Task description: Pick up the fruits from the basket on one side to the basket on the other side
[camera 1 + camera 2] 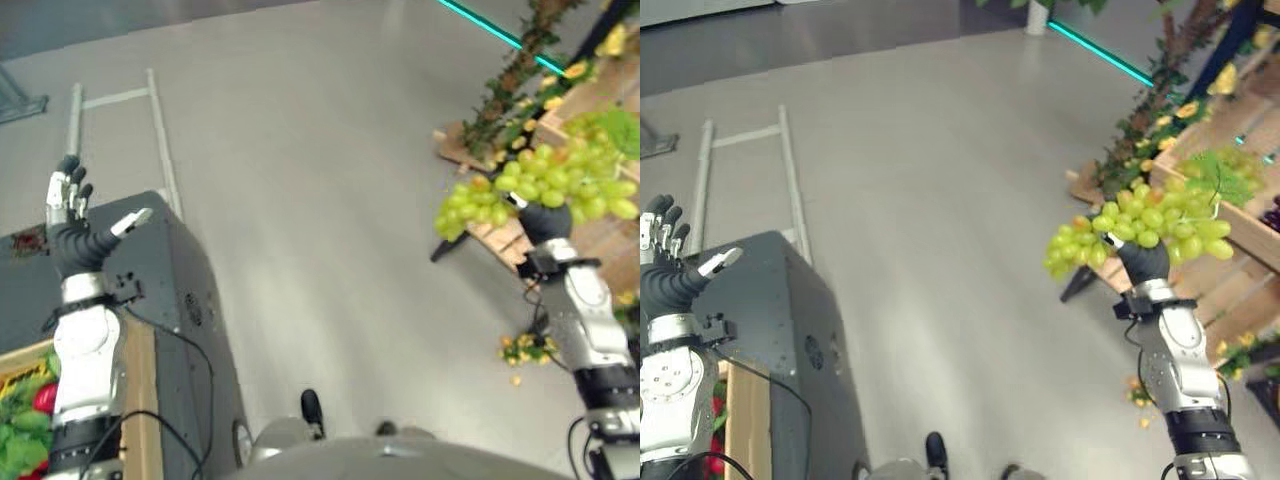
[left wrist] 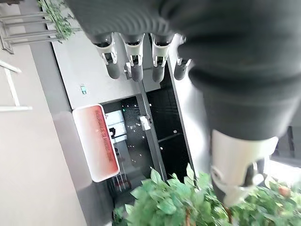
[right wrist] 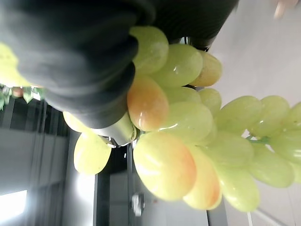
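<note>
Right hand (image 1: 1143, 260) raised over the floor, fingers curled round a bunch of green grapes (image 1: 1140, 228), held beside the wooden crates (image 1: 1240, 235) stocked with green leaves and more fruit. Left hand (image 1: 68, 205) lifted, fingers straight and spread, holding nothing, above a dark cabinet (image 1: 170, 290). Wooden basket (image 1: 135, 400) near the left forearm, containing green leaves and red fruit (image 1: 44, 398).

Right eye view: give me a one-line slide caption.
Right hand lifts a bunch of green grapes above the floor, left hand raised open.
</note>
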`<state>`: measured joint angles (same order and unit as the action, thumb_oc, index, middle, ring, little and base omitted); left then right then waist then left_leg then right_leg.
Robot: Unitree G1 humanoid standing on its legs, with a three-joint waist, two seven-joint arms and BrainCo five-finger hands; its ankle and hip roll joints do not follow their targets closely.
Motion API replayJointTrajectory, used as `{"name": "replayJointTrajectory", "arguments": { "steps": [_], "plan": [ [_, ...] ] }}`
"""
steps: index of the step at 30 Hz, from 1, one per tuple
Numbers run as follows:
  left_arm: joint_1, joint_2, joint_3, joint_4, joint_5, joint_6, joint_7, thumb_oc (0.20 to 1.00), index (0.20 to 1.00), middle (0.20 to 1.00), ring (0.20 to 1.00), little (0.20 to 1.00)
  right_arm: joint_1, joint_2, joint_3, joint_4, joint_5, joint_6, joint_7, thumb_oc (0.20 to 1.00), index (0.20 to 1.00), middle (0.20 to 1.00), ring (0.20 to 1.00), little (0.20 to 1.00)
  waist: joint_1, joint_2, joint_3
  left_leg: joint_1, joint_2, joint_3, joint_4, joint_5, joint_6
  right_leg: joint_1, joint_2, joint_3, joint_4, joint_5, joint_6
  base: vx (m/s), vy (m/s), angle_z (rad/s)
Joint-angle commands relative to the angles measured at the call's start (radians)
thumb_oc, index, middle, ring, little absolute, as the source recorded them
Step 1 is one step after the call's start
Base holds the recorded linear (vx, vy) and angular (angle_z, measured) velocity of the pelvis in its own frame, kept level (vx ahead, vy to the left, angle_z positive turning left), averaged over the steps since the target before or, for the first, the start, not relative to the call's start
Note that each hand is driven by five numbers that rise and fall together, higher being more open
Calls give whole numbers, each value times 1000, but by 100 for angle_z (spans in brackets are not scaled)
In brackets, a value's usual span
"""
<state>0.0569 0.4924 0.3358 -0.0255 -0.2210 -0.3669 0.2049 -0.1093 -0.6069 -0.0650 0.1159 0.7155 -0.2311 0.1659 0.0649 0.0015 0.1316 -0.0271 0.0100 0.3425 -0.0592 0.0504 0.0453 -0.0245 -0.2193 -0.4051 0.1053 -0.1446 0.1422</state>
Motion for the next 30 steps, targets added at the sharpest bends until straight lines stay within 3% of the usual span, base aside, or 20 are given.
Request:
{"name": "replayJointTrajectory", "arguments": {
  "steps": [1,4,5,8,11,15,16,17,18,19,20,21,22,23,25,26,28,30],
  "plan": [
    [-26,47,20,-57,-58,-82,10,1000,1000,1000,1000,1000,-77,-45,-69,-49,-50,-95,-42,200,200,200,200,200,1,11,-19,90,20,33,38,-118,-80,-26,-25,-2,-45,169,43,119,-252,-22],
    [-21,35,3,-61,-85,-82,-2,1000,1000,1000,1000,1000,-74,-47,-60,-61,-64,-96,-57,200,200,200,200,200,-7,4,-4,122,43,48,38,-127,-93,-54,-93,-10,-60,244,69,119,-318,-13],
    [-22,25,-1,-59,-98,-84,-10,1000,1000,1000,1000,1000,-54,-40,-69,-71,-73,-88,-56,200,200,200,200,200,-23,-18,-12,138,57,49,38,-130,-102,-47,-58,37,-57,217,62,96,-324,-9],
    [-35,12,-19,-59,-110,-89,-22,1000,1000,1000,1000,1000,-40,-31,-75,-72,-80,-90,-50,200,200,200,200,200,-29,-34,-14,140,95,40,49,-125,-120,-53,-18,72,-37,185,47,131,-392,-19],
    [-80,-17,-68,-36,-161,-94,-41,1000,1000,1000,1000,1000,-28,-47,-86,-76,-87,-103,-65,200,200,200,200,200,-62,-45,-7,108,163,17,165,-122,-144,-25,45,72,-25,126,-2,127,-457,-9],
    [-95,-33,-107,-40,-183,-90,-50,1000,1000,1000,1000,1000,-24,-46,-94,-80,-71,-118,-87,200,200,200,200,200,-74,-68,16,28,253,-24,419,-18,-168,45,126,86,-36,63,-74,134,-386,0],
    [-92,-35,-112,-40,-176,-84,-53,1000,1000,1000,1000,1000,-24,-40,-99,-82,-66,-120,-90,200,200,200,200,200,-68,-78,25,10,253,-36,469,6,-172,60,132,94,-37,55,-86,128,-255,-22],
    [-93,-32,-114,-37,-167,-84,-47,1000,1000,1000,1000,1000,-26,-37,-97,-78,-77,-121,-97,200,200,200,200,200,-59,-90,29,-18,222,-74,499,10,-169,62,135,109,-37,55,-95,146,-190,-27],
    [-89,-33,-122,-40,-152,-80,-43,1000,1000,1000,1000,1000,-30,-32,-96,-75,-83,-118,-103,200,200,200,200,200,-45,-96,32,-59,156,-136,502,-27,-157,67,137,128,-39,50,-97,153,-143,-36],
    [-83,-37,-124,-43,-144,-78,-41,1000,1000,1000,1000,1000,-27,-22,-96,-69,-79,-119,-102,200,200,200,200,200,-38,-99,34,-100,120,-161,476,-60,-144,84,143,138,-45,48,-95,237,-100,-40],
    [-68,-34,-113,-39,-139,-79,-40,1000,1000,1000,1000,1000,-21,-16,-104,-65,-87,-124,-104,200,200,200,200,200,-42,-104,29,-129,136,-162,374,-63,-131,97,152,150,-61,46,-81,261,7,-12],
    [-63,-29,-112,-37,-136,-82,-39,1000,1000,1000,1000,1000,-20,-15,-108,-66,-88,-135,-111,200,200,200,200,200,-41,-89,27,-144,161,-164,269,-10,-146,104,163,159,-68,39,-71,205,36,-6],
    [-63,-30,-113,-36,-136,-83,-39,1000,1000,1000,1000,1000,-20,-15,-107,-65,-89,-136,-111,200,200,200,200,200,-41,-91,24,-133,158,-161,243,5,-149,102,162,160,-69,40,-72,177,87,-22],
    [-66,-27,-121,-31,-131,-84,-33,1000,1000,1000,1000,1000,-22,-12,-99,-55,-84,-139,-118,200,200,200,200,200,-33,-85,25,-141,157,-181,149,53,-157,113,165,170,-73,37,-67,209,63,-40],
    [-57,-26,-121,-34,-107,-85,-19,1000,1000,1000,1000,1000,-37,-10,-71,-44,-111,-145,-130,200,200,200,200,200,-9,-78,31,-157,132,-284,49,82,-170,143,173,211,-81,25,-65,316,157,-42],
    [-44,-29,-111,-30,-113,-91,-21,1000,1000,1000,1000,1000,-42,-1,-65,-37,-113,-132,-129,200,200,200,200,200,-20,-60,16,-138,134,-307,43,80,-169,158,172,244,-84,11,-56,235,166,-61],
    [-45,-31,-111,-25,-107,-95,-16,1000,1000,1000,1000,1000,-40,6,-61,-35,-118,-134,-127,200,200,200,200,200,-16,-55,6,-124,135,-297,38,81,-172,166,163,256,-85,4,-50,218,222,-96],
    [-52,-18,-113,-29,-95,-103,-19,1000,1000,1000,1000,1000,-41,6,-64,-31,-137,-127,-125,200,200,200,200,200,-22,-57,-19,-120,105,-286,64,48,-155,177,117,265,-80,-1,-25,319,349,-113]
  ]
}}
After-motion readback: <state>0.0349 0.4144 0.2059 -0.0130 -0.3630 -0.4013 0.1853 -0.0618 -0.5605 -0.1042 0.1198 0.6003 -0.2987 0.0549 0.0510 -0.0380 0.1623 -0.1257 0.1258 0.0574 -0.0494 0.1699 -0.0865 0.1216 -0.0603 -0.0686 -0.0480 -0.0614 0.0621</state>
